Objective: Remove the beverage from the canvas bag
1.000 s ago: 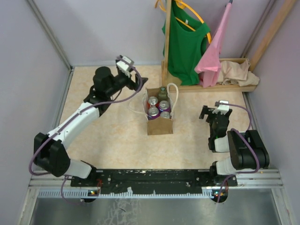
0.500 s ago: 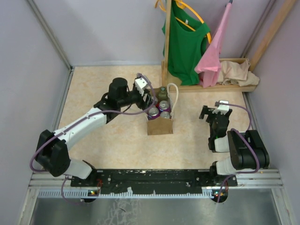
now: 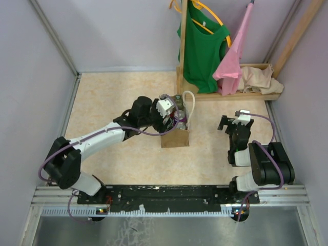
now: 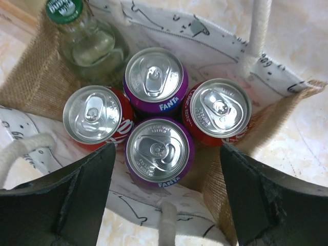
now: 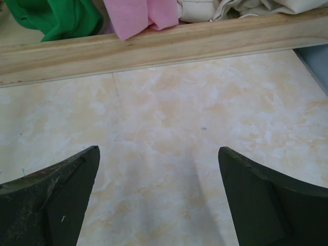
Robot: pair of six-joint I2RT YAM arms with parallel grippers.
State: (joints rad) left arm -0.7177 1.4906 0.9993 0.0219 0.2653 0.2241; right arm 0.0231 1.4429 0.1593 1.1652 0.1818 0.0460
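Observation:
The tan canvas bag (image 3: 175, 137) with cream rope handles stands mid-table. In the left wrist view its burlap wall (image 4: 36, 82) encloses two purple Fanta cans (image 4: 159, 152), two red cans (image 4: 93, 116) and a green-capped glass bottle (image 4: 87, 41). My left gripper (image 3: 170, 114) hovers open over the bag's mouth; in the left wrist view the gripper (image 4: 166, 192) straddles the nearest purple can from above without touching it. My right gripper (image 3: 233, 123) is open and empty over bare table to the bag's right, also seen in the right wrist view (image 5: 159, 197).
A wooden clothes rack (image 3: 183, 46) with a green shirt (image 3: 204, 46) and a pink garment (image 3: 233, 56) stands at the back right, with a beige cloth heap (image 3: 259, 79) on its base. Its base rail (image 5: 154, 43) lies ahead of my right gripper. Walls surround the table.
My left arm has swung right from the back left of the table and now holds its gripper over the bag's open top. The right arm has not moved.

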